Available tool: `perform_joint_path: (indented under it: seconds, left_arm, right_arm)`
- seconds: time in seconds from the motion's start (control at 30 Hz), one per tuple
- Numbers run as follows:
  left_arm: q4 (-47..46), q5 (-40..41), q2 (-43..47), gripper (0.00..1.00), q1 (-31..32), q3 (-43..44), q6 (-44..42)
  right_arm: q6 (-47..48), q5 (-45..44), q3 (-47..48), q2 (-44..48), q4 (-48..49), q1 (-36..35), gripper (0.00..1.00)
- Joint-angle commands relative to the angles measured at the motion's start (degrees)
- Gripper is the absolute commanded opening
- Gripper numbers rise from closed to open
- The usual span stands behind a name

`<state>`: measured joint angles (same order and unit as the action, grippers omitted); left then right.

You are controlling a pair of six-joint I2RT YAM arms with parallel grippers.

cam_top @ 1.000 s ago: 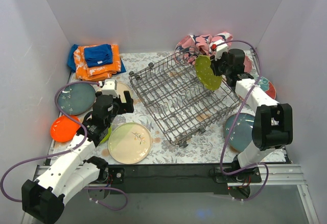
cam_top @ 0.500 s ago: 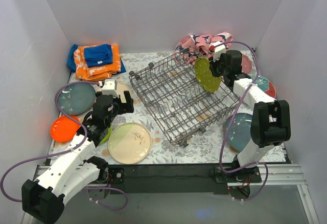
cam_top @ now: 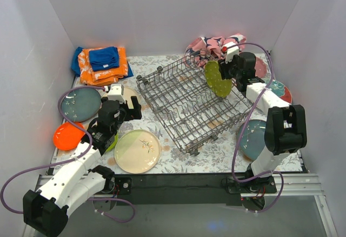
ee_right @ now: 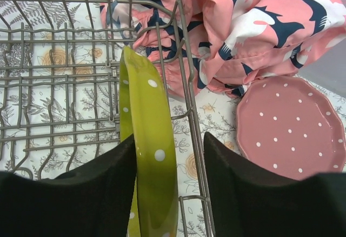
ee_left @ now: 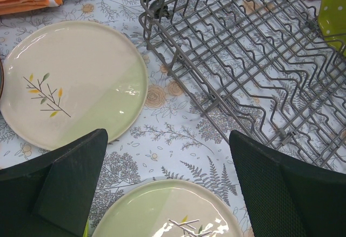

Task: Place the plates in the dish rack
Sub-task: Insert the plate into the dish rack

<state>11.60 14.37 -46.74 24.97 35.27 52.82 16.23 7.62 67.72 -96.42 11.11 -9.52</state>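
Right end effector (ee_right: 168, 142) releases a lime plate (ee_right: 143, 123) on edge in the dish rack (cam_top: 184, 107) (left end effector (ee_left: 167, 136) gapes wide).

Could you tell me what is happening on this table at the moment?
The right gripper is releasing a lime green dotted plate on edge at the far right corner of the dish rack, which has no other plate in it. The left gripper hangs open and empty beside a cream leaf-sprig plate. A teal plate, an orange plate and a pink dotted plate lie flat, not yet loaded.
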Motion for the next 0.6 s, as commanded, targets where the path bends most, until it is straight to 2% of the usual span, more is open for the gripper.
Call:
perform_joint_path:
  seconds: [0.0, 0.3, 0.57]
  left_arm:
    - [-0.1, 0.2, 0.2, 0.94, -0.1, 0.0, 0.4]
    - [1.0, -1.5, 0.6, 0.95, -0.1, 0.9, 3.6]
    - [4.8, -5.0, 3.4, 0.95, -0.2, 1.2, 12.5]
  right_arm:
    - [-0.3, -1.1, 1.4, 2.4, 3.8, -0.2, 0.62]
    - [-0.2, 2.0, -0.6, 6.7, 2.4, -0.2, 0.78]
    - [0.1, 6.5, -0.8, 10.5, -1.6, -0.2, 0.85]
